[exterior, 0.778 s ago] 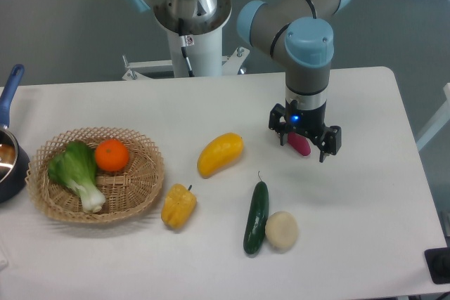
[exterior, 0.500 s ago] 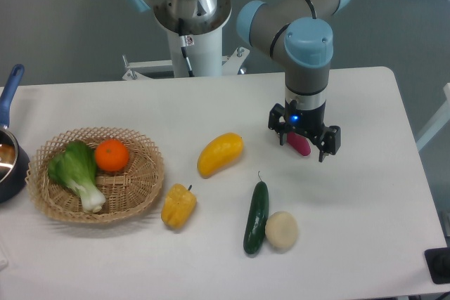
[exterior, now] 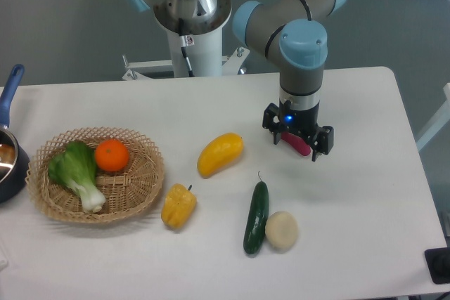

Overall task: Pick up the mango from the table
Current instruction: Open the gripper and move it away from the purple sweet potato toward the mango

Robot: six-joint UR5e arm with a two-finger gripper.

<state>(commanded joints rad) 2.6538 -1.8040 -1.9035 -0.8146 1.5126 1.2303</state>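
On the white table [exterior: 351, 103] your mango [exterior: 220, 154] lies near the middle, untouched. Your gripper [exterior: 296, 142] hangs to its right, fingers spread wide high above a pink thing [exterior: 297, 144].

Lab: pedestal-mounted robot arm [exterior: 295, 26], white table [exterior: 365, 194].

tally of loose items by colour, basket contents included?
Yellow: 2, the mango and the bell pepper
Orange: 1, the orange
Green: 2, the bok choy and the cucumber
Cream: 1, a round pale item
Pink-red: 1, an item under the gripper
Total: 7
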